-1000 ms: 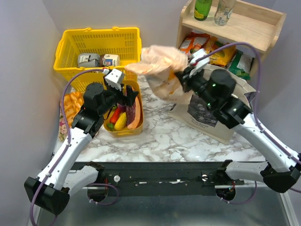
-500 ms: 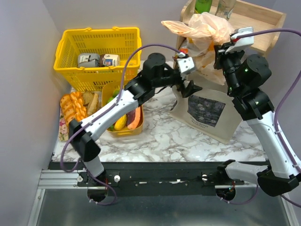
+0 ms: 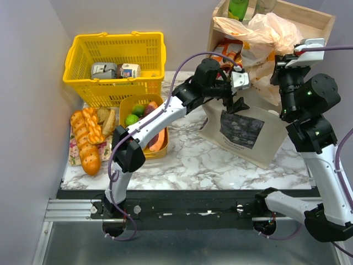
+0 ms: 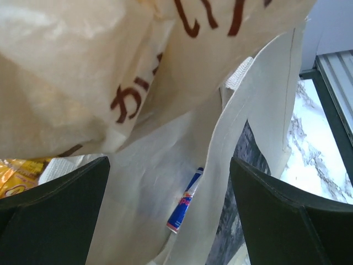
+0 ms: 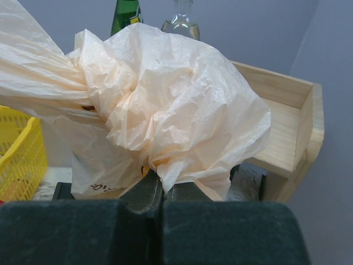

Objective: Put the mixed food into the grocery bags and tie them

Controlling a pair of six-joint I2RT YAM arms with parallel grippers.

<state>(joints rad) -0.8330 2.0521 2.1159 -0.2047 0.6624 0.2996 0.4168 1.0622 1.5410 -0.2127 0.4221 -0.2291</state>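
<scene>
My right gripper (image 3: 288,59) is shut on a bunched fold of the peach plastic bag (image 3: 259,33) and holds it high in front of the shelf; in the right wrist view the fingers (image 5: 144,196) pinch the crumpled bag (image 5: 176,110). My left gripper (image 3: 234,105) is open, just above the mouth of the beige canvas tote (image 3: 242,130). The left wrist view looks into the tote (image 4: 259,99), where a blue-silver can (image 4: 185,201) lies; the plastic bag (image 4: 83,66) hangs above. Limes (image 3: 132,118) and a red-brown slice (image 3: 157,141) lie in a yellow tray (image 3: 144,157).
A yellow shopping basket (image 3: 116,58) with small boxes stands back left. Braided bread loaves (image 3: 85,138) lie left of the tray. A wooden shelf (image 3: 309,27) at back right holds bottles (image 3: 238,8) and snack packets (image 3: 226,49).
My left arm has swung from the tray across to the tote's mouth. My right arm has lifted the plastic bag up and to the right, toward the shelf.
</scene>
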